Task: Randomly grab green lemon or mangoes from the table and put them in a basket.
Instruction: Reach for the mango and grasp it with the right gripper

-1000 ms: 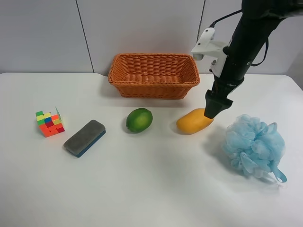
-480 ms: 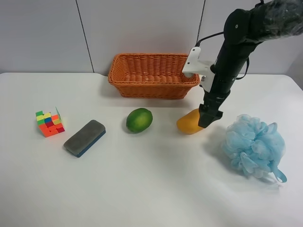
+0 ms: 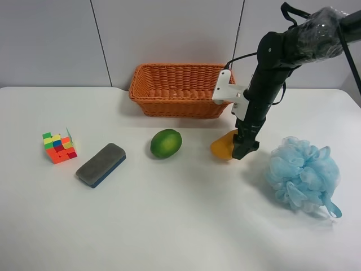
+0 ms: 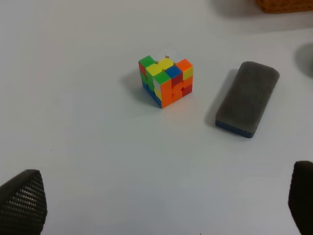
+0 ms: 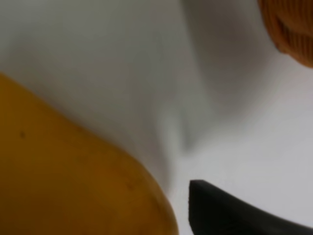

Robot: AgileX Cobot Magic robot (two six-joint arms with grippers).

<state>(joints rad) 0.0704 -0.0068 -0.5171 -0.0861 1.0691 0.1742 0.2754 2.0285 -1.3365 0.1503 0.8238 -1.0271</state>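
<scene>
The right gripper (image 3: 242, 151) is standing with jaws parted, gripping nothing; the mango (image 3: 221, 146) is lying just inside one finger (image 5: 234, 215), so it likely needs centring before squeezing.

Right arm (image 3: 264, 84): black links, far section in clear plastic wrap (image 3: 324, 25), black cable (image 3: 241, 56) looping off it, white bracket (image 3: 225, 93) just above the hand. Right finger (image 5: 234, 215) plain black. Left fingers (image 4: 22, 200): black, blunt tips, mesh-textured pads.
</scene>
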